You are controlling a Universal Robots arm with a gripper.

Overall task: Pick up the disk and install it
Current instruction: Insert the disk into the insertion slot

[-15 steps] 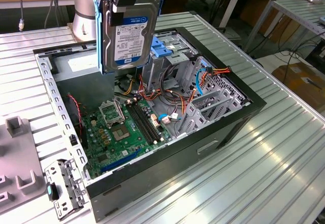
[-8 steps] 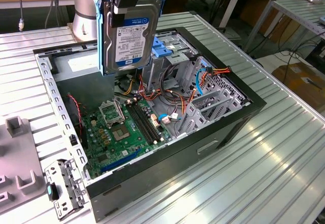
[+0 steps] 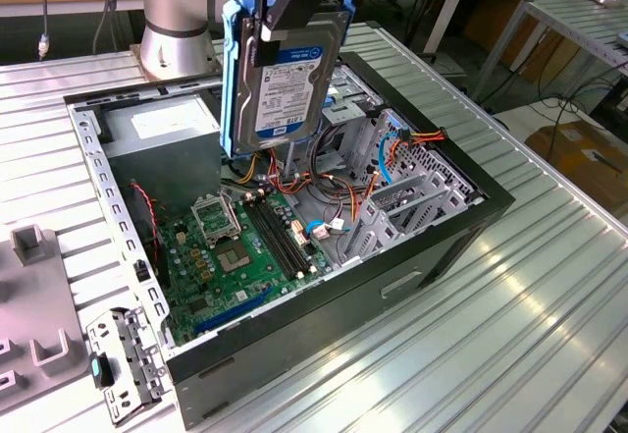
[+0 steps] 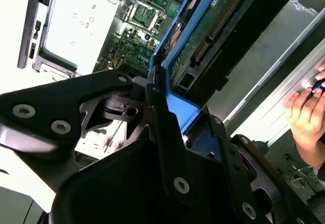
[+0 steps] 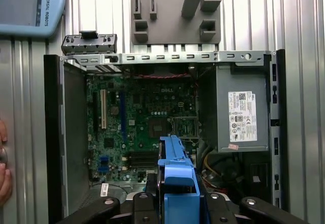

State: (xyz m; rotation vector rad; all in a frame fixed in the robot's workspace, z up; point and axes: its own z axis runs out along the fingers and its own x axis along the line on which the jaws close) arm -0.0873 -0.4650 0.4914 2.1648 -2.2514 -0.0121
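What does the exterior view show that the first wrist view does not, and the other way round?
Exterior view: the disk with its labelled face, held upright over the open case by the fingers, and the arm's base. First wrist view: a person's hand near the case, and a blue-grey pendant. Both: the disk's blue rails, the green motherboard and the grey box with white sticker.

The disk (image 3: 285, 84) is silver-grey with a white-and-blue label and bright blue rails. The fingers (image 3: 289, 1) are black. The motherboard (image 3: 235, 246) is green, the case (image 3: 294, 340) black, the tabletop (image 3: 520, 335) ribbed silver. The wires (image 3: 417, 136) are red, orange and yellow. The power supply (image 5: 242, 82) is grey with a white sticker.
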